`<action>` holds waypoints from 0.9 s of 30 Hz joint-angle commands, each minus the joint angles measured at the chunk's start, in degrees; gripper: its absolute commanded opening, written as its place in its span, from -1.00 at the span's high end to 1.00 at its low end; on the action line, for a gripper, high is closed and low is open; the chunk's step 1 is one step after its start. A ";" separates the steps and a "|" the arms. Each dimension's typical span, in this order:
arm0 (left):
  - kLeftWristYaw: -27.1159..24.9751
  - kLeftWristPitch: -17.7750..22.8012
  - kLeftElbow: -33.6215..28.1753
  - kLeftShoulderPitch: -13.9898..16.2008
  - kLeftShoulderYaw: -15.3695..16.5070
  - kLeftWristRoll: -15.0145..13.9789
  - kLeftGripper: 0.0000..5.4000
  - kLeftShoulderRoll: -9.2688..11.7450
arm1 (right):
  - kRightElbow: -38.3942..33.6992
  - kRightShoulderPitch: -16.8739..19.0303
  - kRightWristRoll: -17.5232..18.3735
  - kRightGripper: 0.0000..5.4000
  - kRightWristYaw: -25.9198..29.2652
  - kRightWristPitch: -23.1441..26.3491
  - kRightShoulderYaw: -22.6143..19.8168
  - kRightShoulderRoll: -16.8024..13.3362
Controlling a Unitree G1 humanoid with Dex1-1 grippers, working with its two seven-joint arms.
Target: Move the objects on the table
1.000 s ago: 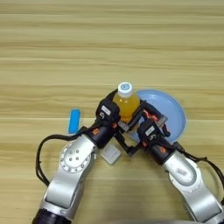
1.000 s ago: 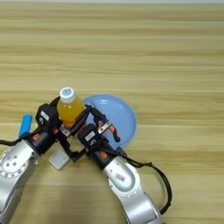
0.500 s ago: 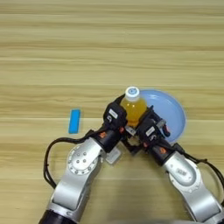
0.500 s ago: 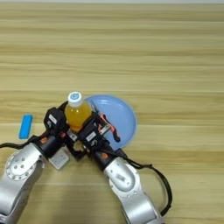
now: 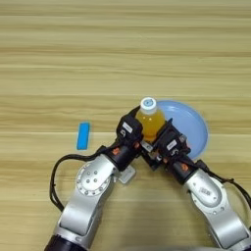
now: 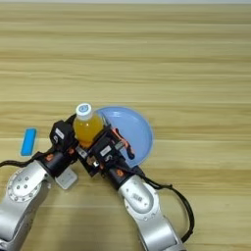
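A small orange-juice bottle [image 5: 149, 123] with a white cap is held upright in the air over the near-left rim of the round light-blue plate [image 5: 192, 126]. My left gripper [image 5: 135, 136] is shut on the bottle's left side. My right gripper [image 5: 164, 143] presses close against the bottle's right side, over the plate's near edge. A small white block [image 5: 126, 175] lies on the table just below the left gripper, partly hidden by the arm. Further left, a flat blue bar [image 5: 83, 136] lies alone on the wood.
The wooden table [image 5: 122, 54] stretches wide beyond the plate. Both forearms reach in from the near edge and meet at the bottle. A black cable [image 6: 181, 206] loops beside the right arm.
My left gripper has moved the bottle slightly to the right, over the plate's rim. The right gripper has barely moved.
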 commanded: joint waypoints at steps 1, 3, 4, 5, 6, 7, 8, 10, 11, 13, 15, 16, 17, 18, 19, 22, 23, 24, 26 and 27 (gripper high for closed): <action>0.11 -0.33 0.08 -0.28 0.34 -0.21 -0.28 -0.17 | -0.36 -0.97 1.29 -0.32 0.33 0.21 -0.28 0.76; 0.20 -0.35 0.07 -0.27 0.40 -0.12 -0.28 -0.18 | -0.30 -1.02 1.34 -0.32 0.24 0.25 -0.37 0.72; 0.33 -0.32 0.06 -0.28 0.46 -0.01 -0.28 -0.18 | -0.23 -1.08 1.37 -0.32 0.19 0.28 -0.44 0.73; 0.46 -0.23 0.07 -0.31 0.56 0.05 -0.28 -0.18 | -0.15 -1.13 1.40 -0.31 0.13 0.30 -0.52 0.73; 0.65 -0.14 0.07 -0.32 0.66 0.18 -0.41 -0.17 | -0.08 -1.18 1.41 -0.31 0.08 0.32 -0.58 0.75; 0.82 -0.04 0.07 -0.34 0.78 0.28 -0.46 -0.18 | -0.03 -1.21 1.42 -0.31 0.04 0.34 -0.63 0.77; 0.91 0.00 0.08 -0.35 0.87 0.31 -0.50 -0.19 | 0.01 -1.21 1.38 -0.31 -0.02 0.35 -0.67 0.79; 1.05 0.04 0.08 -0.36 1.05 0.26 -0.56 -0.27 | 0.04 -1.20 1.31 -0.29 -0.08 0.40 -0.74 0.84; 1.11 0.07 0.09 -0.39 1.13 0.22 -0.60 -0.29 | 0.09 -1.21 1.28 -0.29 -0.10 0.40 -0.77 0.86; 1.21 0.14 0.06 -0.46 1.24 0.18 -0.67 -0.29 | 0.16 -1.24 1.27 -0.29 -0.14 0.40 -0.85 0.90; 1.31 0.18 -0.06 -0.47 1.30 0.15 -0.75 -0.25 | 0.20 -1.30 1.27 -0.28 -0.19 0.40 -0.97 0.94; 1.34 0.24 -0.22 -0.45 1.31 0.12 -0.78 -0.21 | 0.21 -1.32 1.27 -0.28 -0.23 0.39 -1.04 0.96; 1.36 0.28 -0.35 -0.43 1.30 0.10 -0.80 -0.18 | 0.20 -1.33 1.27 -0.28 -0.27 0.39 -1.11 0.98; 1.37 0.28 -0.47 -0.41 1.29 0.10 -0.82 -0.16 | 0.21 -1.35 1.28 -0.28 -0.33 0.40 -1.21 1.01; 1.36 0.30 -0.57 -0.40 1.28 0.08 -0.86 -0.15 | 0.26 -1.39 1.28 -0.28 -0.38 0.41 -1.29 1.04; 1.25 0.26 -0.66 -0.43 1.28 0.02 -0.96 -0.12 | 0.39 -1.54 1.22 -0.28 -0.64 0.45 -1.64 1.14; 1.20 0.25 -0.67 -0.44 1.28 0.01 -0.99 -0.12 | 0.43 -1.60 1.22 -0.28 -0.73 0.48 -1.79 1.17; 1.16 0.27 -0.68 -0.45 1.30 -0.02 -1.00 -0.12 | 0.47 -1.66 1.16 -0.28 -0.88 0.51 -1.96 1.23; 0.88 0.50 -0.84 -0.39 1.50 -0.68 -1.00 -0.22 | 0.61 -1.80 0.97 -0.28 -1.22 0.59 -2.32 1.32; 0.71 0.63 -0.97 -0.36 1.64 -1.07 -1.00 -0.21 | 0.71 -1.87 0.88 -0.28 -1.39 0.59 -2.52 1.38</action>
